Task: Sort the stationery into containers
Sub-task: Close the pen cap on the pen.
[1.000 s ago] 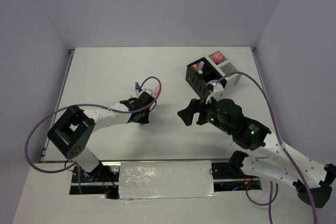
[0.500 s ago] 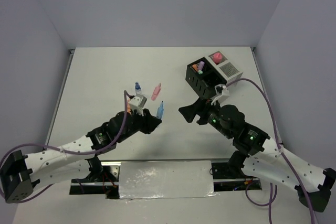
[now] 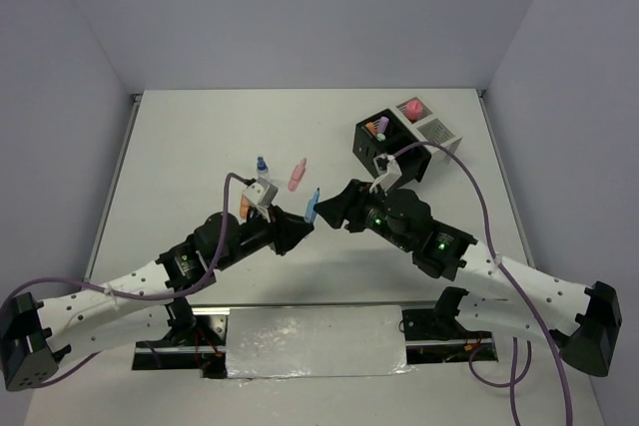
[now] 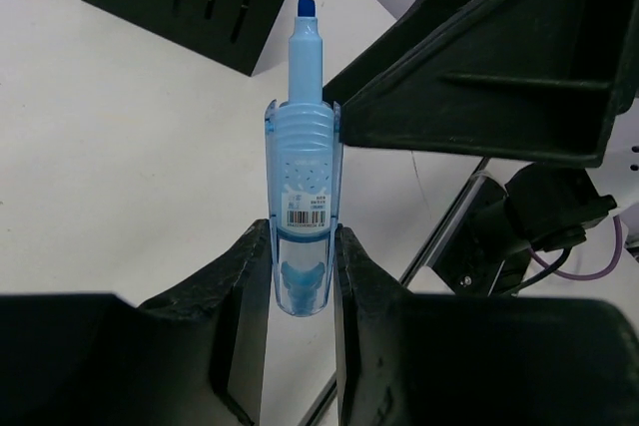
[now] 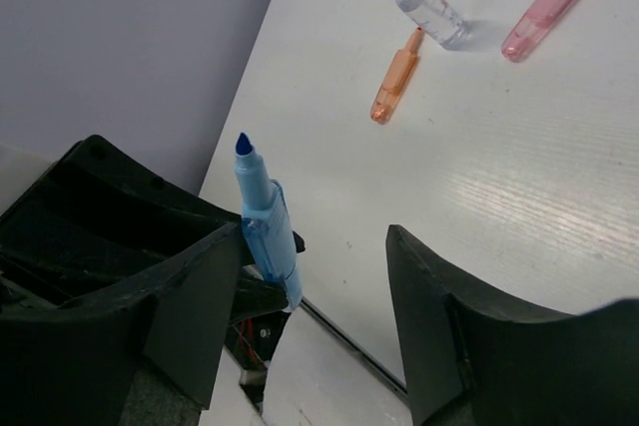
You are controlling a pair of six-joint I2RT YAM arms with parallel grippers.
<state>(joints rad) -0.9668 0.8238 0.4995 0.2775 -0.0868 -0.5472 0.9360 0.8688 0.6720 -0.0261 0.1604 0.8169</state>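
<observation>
Left pincer (image 4: 303, 271): clamped on the lower barrel of the blue highlighter (image 4: 304, 182). The highlighter is held above the middle of the bench (image 3: 200, 137), its uncapped tip aimed roughly at 12 o'clock in the top view.

Right pincer (image 5: 312, 246): fingers apart. The highlighter stands between them, close against one finger; contact cannot be told.

Loose on the bench, around 10 to 11 o'clock from the held item: pink highlighter (image 3: 297, 176), orange highlighter (image 5: 396, 77), blue-capped bottle (image 3: 262, 166).

At 2 o'clock: black box (image 3: 384, 152) holding a purple item (image 3: 378, 128), and white box (image 3: 436, 130) holding a pink item (image 3: 410, 108).
</observation>
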